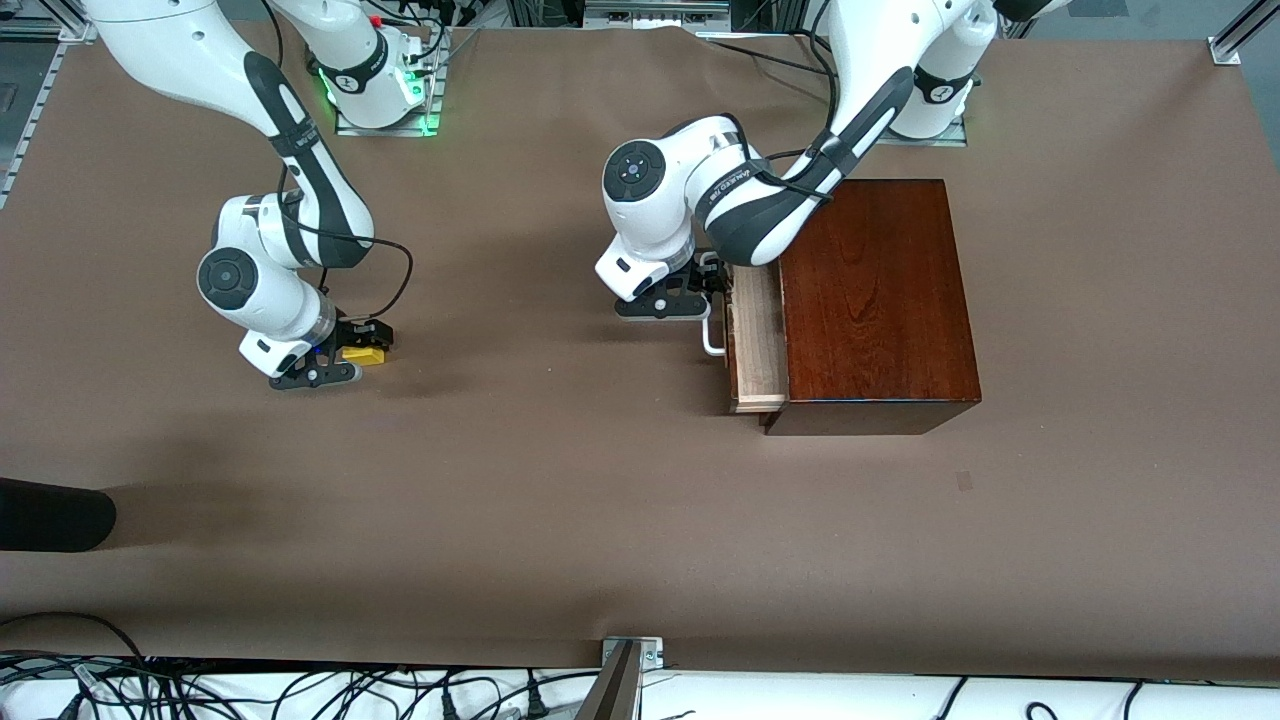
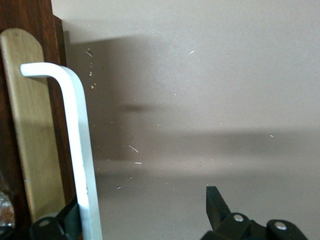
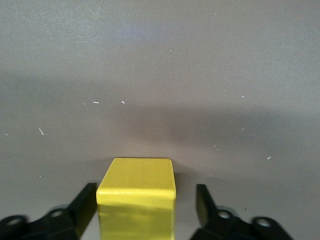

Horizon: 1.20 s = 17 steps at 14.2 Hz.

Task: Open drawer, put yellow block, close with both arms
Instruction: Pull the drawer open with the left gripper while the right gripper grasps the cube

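The yellow block (image 1: 366,355) (image 3: 137,185) rests on the brown table toward the right arm's end. My right gripper (image 1: 350,350) (image 3: 145,205) is low over it, open, with a finger on either side. One finger (image 3: 202,200) stands clear of the block. The other finger (image 3: 86,201) is close against it. The drawer (image 1: 757,340) of the dark wooden box (image 1: 875,300) is slid partly out, showing pale wood. My left gripper (image 1: 705,285) (image 2: 142,210) is open astride its white handle (image 1: 712,335) (image 2: 80,150), which lies by one finger (image 2: 67,220), apart from the other.
A dark rounded object (image 1: 50,515) juts in at the table's edge at the right arm's end, nearer the front camera. A metal bracket (image 1: 630,660) and cables (image 1: 300,695) line the edge nearest the camera. Bare brown tabletop (image 1: 540,450) spreads between the block and the box.
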Available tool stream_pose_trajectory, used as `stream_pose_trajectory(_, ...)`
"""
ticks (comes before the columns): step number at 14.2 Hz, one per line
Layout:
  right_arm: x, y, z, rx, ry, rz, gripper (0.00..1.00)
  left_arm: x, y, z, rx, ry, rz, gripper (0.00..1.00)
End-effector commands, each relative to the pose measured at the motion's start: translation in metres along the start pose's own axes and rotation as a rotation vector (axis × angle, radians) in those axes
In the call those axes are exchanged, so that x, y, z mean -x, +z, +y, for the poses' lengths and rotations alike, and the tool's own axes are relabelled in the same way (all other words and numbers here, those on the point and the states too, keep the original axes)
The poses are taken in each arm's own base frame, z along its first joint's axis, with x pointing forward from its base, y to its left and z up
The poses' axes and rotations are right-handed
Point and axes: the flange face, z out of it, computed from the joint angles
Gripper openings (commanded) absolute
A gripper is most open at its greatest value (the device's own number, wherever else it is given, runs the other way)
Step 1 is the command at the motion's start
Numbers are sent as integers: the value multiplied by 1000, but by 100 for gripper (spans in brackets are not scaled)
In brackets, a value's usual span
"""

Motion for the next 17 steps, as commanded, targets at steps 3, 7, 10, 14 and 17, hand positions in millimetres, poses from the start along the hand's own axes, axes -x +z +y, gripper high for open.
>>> stream_pose_trajectory(3, 3, 5, 1, -7, 10, -2, 37, -4, -25, 26, 69, 7, 54, 100)
stream_pose_trajectory(7, -4, -15, 0, -6, -8, 28, 0, -5, -34, 23, 72, 4, 65, 100)
stream_pose_trajectory(10, -16, -50, -4, -10, -22, -3, 0, -6, -68, 6, 65, -21, 70, 100)
stream_pose_trajectory(14, -52, -132, -16, -10, -49, -92, 0, -17, -162, -61, 45, -134, 17, 100)
stream_pose_trajectory(17, -72, -197, -47, -5, -134, -69, 0, -36, -213, -132, -16, -72, -21, 100)
